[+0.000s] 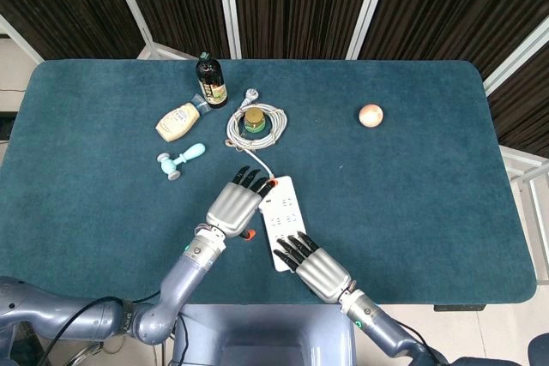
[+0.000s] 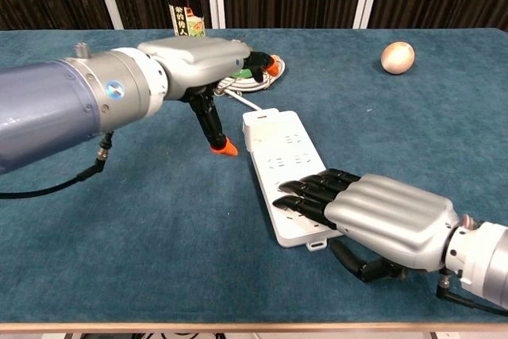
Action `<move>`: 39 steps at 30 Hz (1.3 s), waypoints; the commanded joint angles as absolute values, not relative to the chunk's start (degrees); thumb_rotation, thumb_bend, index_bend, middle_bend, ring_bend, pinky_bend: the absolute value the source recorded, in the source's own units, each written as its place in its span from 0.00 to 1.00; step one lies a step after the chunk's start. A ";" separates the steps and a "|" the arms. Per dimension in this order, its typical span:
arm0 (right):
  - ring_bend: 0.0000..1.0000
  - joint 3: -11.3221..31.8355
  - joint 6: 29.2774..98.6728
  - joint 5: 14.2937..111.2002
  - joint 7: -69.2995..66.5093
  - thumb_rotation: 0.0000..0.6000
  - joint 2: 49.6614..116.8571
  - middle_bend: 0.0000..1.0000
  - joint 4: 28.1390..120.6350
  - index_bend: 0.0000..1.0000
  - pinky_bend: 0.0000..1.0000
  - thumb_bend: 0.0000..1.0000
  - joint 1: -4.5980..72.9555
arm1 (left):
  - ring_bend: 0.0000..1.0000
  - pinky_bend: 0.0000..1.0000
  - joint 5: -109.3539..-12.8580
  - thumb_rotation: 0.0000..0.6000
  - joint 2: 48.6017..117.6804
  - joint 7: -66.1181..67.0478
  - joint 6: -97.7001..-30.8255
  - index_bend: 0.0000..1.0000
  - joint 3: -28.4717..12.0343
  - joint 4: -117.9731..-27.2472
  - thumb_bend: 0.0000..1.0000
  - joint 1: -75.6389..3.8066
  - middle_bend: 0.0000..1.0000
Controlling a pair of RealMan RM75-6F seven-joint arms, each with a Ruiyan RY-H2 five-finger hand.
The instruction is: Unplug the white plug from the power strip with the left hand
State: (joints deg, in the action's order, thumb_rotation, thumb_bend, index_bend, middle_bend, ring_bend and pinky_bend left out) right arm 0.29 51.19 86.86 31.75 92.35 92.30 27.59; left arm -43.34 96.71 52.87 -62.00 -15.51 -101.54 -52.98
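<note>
Head view shows your left hand (image 1: 233,204) with fingers spread, holding nothing, just beside the far end of the power strip (image 1: 281,210). Your right hand (image 2: 379,213) lies flat on the strip's near end, fingers straight and close together. You can see the white plug (image 1: 250,93) by the coiled cord (image 1: 273,122), apart from the strip.

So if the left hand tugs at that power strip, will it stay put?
Probably mostly: the right hand rests on the strip's near end. The free far end may still pivot, since the flat casing looks light. The coiled cord looks slack, so it should follow.
</note>
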 commanded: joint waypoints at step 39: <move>0.06 -2.58 54.82 84.65 28.88 1.00 90.19 0.06 91.68 0.05 0.07 0.80 27.74 | 0.05 0.01 -42.43 1.00 100.04 50.71 -49.88 0.30 -11.49 -83.88 0.18 -65.23 0.30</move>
State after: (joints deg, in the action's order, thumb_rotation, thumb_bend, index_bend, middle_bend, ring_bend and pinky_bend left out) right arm -2.57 54.82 84.66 28.89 90.19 91.68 27.74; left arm -40.57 100.24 52.09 -51.28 -12.12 -85.25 -64.78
